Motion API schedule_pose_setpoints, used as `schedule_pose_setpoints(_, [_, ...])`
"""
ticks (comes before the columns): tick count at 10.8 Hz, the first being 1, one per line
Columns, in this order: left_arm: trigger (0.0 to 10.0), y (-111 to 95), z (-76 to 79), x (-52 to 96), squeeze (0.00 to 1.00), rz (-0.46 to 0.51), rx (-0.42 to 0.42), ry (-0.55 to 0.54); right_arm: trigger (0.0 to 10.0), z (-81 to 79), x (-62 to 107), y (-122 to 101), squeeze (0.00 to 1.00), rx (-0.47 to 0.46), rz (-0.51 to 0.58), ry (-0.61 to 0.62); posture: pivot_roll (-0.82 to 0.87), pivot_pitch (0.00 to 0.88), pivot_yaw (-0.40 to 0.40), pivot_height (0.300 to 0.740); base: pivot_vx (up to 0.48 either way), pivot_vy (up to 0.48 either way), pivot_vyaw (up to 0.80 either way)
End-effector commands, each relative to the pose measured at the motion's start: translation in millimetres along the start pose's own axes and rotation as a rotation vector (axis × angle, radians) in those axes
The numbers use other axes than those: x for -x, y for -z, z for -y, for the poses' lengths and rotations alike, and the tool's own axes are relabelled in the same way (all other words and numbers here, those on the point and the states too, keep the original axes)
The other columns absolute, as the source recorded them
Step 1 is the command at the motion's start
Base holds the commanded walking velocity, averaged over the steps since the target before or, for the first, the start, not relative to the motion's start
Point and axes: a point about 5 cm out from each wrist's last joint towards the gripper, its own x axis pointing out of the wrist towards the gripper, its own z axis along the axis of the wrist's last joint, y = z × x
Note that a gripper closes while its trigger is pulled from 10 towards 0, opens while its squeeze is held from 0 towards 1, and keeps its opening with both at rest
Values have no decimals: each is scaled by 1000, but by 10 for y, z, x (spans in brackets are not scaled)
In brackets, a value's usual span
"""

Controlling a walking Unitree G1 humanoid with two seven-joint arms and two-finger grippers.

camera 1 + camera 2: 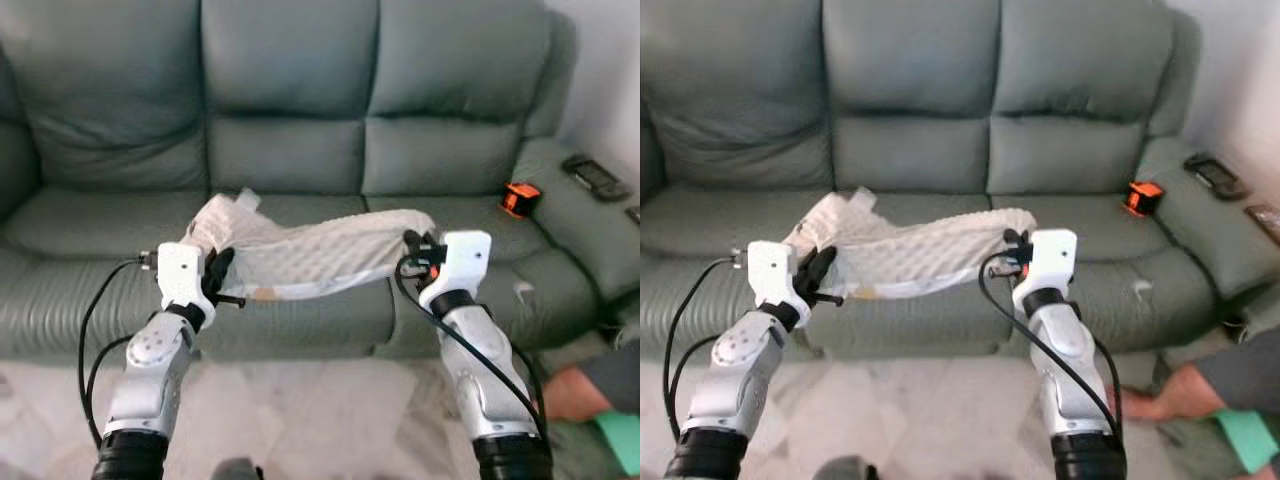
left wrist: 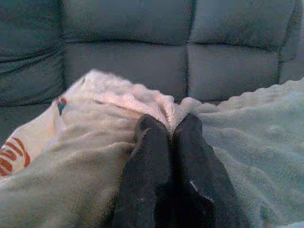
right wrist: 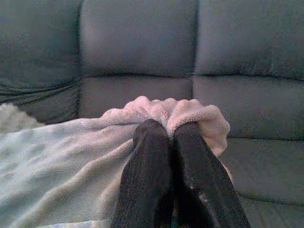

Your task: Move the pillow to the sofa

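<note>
White pillow (image 1: 320, 252) above the sofa (image 1: 290, 150) seat; left gripper (image 2: 167, 129) and right gripper (image 3: 166, 128) each clamped on an end

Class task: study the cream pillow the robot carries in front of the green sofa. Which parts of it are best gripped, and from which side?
Grip the pillow at its two short ends, coming from the front. It is long, limp and sags in the middle, so end pinches spread it level. The left gripper and right gripper each pinch a bunched end fold that way, over the sofa.
</note>
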Motion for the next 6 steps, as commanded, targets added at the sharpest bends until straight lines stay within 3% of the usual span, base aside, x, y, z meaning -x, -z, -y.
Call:
schedule_pose_setpoints(1, [10000,-87,150,-75,0,38,-4,54,10000,114,13,-66,0,13,28,37,7,0,-54,740,379,0,0])
schedule_pose_setpoints(3, [10000,-91,154,-79,0,39,-6,57,10000,107,5,-66,0,12,31,36,7,0,-52,740,379,0,0])
schedule_pose_setpoints(6, [10000,-102,148,-87,0,43,-7,52,10000,94,1,-71,0,16,35,24,6,0,-53,740,380,0,800])
